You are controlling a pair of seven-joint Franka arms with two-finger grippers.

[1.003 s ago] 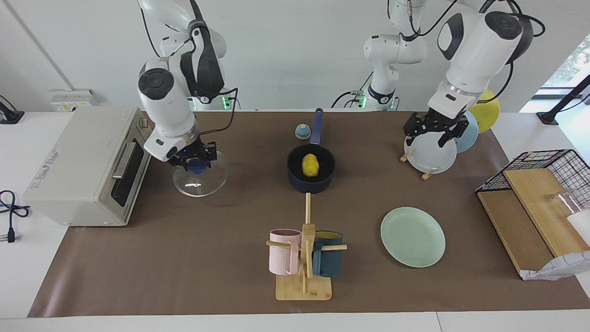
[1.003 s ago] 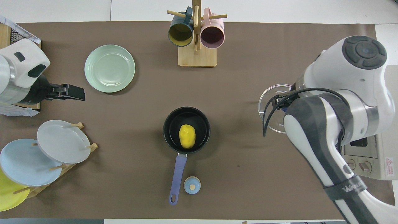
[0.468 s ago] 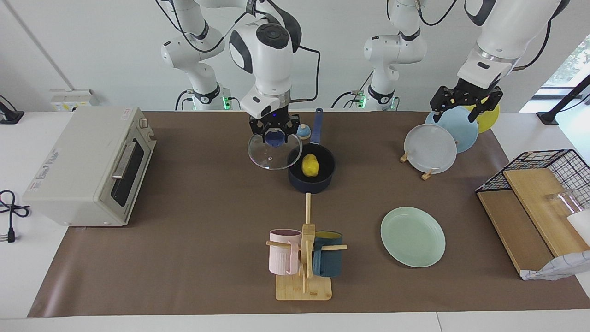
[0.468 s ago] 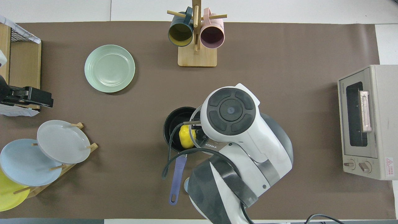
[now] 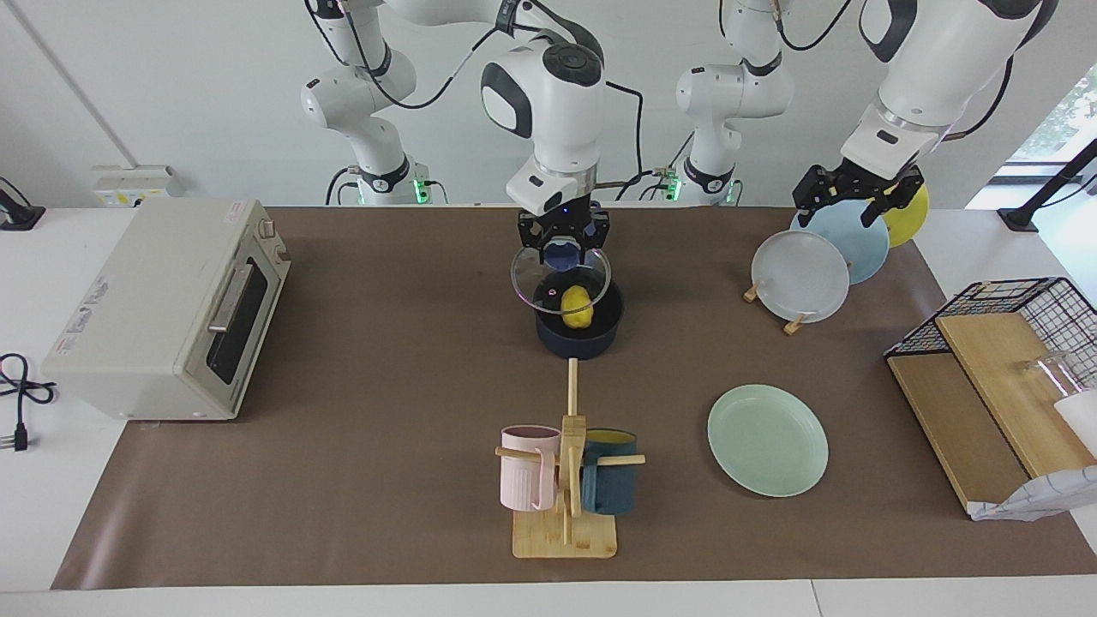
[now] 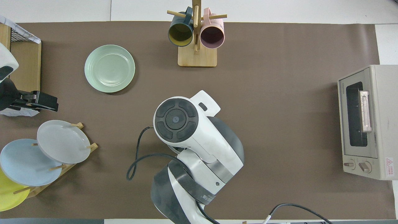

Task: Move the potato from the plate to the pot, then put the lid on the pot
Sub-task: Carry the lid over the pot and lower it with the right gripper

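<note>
The yellow potato (image 5: 578, 307) lies inside the dark blue pot (image 5: 576, 344) in the middle of the table. My right gripper (image 5: 563, 254) is shut on the blue knob of the clear glass lid (image 5: 545, 283) and holds it tilted well above the pot's rim, mostly over the pot. The mint-green plate (image 5: 767, 440) lies bare, farther from the robots toward the left arm's end; it also shows in the overhead view (image 6: 109, 68). My left gripper (image 5: 857, 195) hangs open and empty over the plate rack. In the overhead view the right arm hides pot, potato and lid.
A toaster oven (image 5: 163, 308) stands at the right arm's end. A wooden mug rack (image 5: 566, 523) with a pink and a teal mug stands farther from the robots than the pot. A plate rack (image 5: 801, 274) and a wire basket (image 5: 1003, 296) stand at the left arm's end.
My right gripper has carried the lid from beside the toaster oven to over the pot. My left gripper has risen above the plate rack and stays there.
</note>
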